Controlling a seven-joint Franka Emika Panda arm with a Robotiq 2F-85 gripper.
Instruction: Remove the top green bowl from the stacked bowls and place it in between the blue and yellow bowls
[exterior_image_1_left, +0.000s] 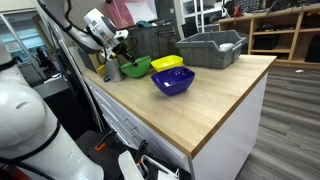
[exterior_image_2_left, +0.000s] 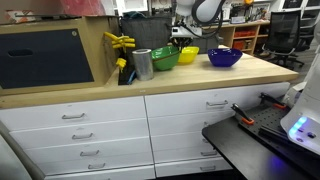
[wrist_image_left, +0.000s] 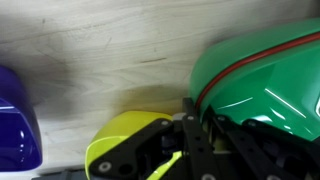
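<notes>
Wrist view | hand (wrist_image_left: 190, 128) grip: cannot tell | green bowl (wrist_image_left: 262, 75) close beside | yellow bowl (wrist_image_left: 118, 138) beneath | blue bowl (wrist_image_left: 15, 130) apart

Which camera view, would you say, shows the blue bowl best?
Best in an exterior view, where the blue bowl shows whole, from above. An exterior view shows the bowl small, side-on; wrist view, only its edge.

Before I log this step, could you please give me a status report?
Tool at green bowl rim, grip unclear. Not yet between blue bowl and yellow bowl. Cup beside green bowl.
</notes>
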